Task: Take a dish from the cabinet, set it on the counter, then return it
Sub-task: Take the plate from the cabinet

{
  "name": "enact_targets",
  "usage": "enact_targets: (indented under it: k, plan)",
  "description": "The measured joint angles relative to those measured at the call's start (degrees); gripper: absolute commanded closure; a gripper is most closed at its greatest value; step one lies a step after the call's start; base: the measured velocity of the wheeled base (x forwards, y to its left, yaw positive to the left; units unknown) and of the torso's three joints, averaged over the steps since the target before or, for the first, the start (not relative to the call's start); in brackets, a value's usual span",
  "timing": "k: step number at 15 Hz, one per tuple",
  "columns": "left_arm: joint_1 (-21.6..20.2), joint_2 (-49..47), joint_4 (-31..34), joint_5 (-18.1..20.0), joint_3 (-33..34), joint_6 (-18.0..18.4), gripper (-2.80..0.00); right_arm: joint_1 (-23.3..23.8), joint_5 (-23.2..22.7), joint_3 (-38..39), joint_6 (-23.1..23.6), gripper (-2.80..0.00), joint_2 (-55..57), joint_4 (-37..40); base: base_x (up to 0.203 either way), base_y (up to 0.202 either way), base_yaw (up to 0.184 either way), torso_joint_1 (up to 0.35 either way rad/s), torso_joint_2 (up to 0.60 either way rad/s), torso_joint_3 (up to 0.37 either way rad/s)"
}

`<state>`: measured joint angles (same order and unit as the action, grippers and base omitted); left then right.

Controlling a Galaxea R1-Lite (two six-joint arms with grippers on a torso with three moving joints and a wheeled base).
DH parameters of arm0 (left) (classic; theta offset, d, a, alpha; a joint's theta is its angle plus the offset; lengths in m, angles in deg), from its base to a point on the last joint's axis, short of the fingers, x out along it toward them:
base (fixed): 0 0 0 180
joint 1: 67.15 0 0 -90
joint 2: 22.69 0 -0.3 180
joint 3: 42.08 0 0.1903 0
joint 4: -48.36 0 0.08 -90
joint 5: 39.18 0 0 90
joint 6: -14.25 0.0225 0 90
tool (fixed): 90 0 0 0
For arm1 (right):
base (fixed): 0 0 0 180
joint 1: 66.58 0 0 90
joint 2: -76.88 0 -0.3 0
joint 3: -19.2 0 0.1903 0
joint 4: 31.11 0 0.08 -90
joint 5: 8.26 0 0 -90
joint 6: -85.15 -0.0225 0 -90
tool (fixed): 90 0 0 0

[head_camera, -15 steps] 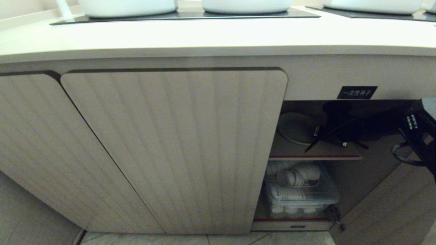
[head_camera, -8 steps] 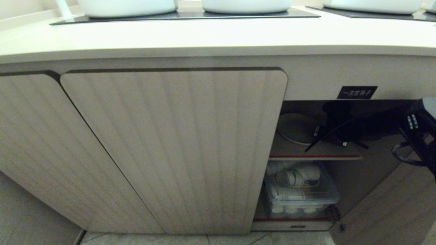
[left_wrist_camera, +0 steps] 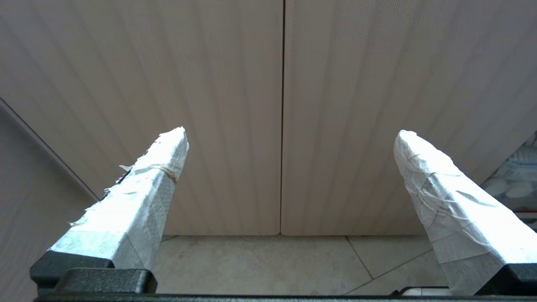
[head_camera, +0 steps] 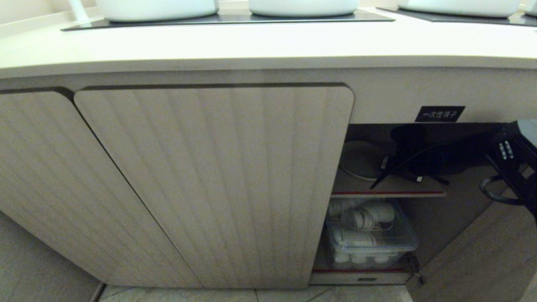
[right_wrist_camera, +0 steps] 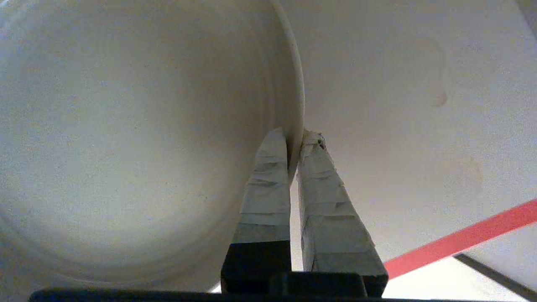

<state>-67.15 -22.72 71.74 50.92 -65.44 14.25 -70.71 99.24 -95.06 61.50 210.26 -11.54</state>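
Right gripper point(right_wrist_camera: 293, 140) inside the cabinet point(head_camera: 218, 167) — fingers point(right_wrist_camera: 268, 184) pinching the dish point(right_wrist_camera: 138, 138) rim above the upper shelf point(head_camera: 388, 193); left gripper point(left_wrist_camera: 289, 134) spread wide — facing closed doors.

- Pale tiled floor point(head_camera: 209, 295) with thin grout lines runs below the units.
- White pots point(head_camera: 303, 6) stand along the worktop's far edge.
- A clear bin point(head_camera: 371, 239) of white crockery sits on the bottom shelf.
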Motion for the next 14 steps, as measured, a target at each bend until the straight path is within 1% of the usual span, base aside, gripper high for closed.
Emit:
enact_targets:
  k: [3, 6, 9, 14]
  plan:
    - [0.00, 0.00, -0.02, -0.04, 0.00, 0.00, -2.80, -0.42, 2.77, 1.74, -0.59, 0.00, -0.66, -0.62, 0.000, 0.000, 0.000, 0.000, 0.00, 0.000]
    - [0.00, 0.00, 0.00, 0.00, -0.02, 0.00, -2.80, -0.64, 3.19, 2.89, -1.98, 0.00, -1.10, -2.45, 0.000, 0.000, 0.000, 0.000, 0.00, 0.000]
    - [0.00, 0.00, -0.02, -0.02, -0.02, 0.00, -2.80, -0.83, 3.63, 3.24, -2.14, 0.00, -1.53, -3.56, 0.000, 0.000, 0.000, 0.000, 0.00, 0.000]
    - [0.00, 0.00, -0.02, -0.07, -0.02, 0.00, -2.80, -1.36, 4.62, 6.36, -2.48, 0.00, -2.69, -7.19, 0.000, 0.000, 0.000, 0.000, 0.00, 0.000]
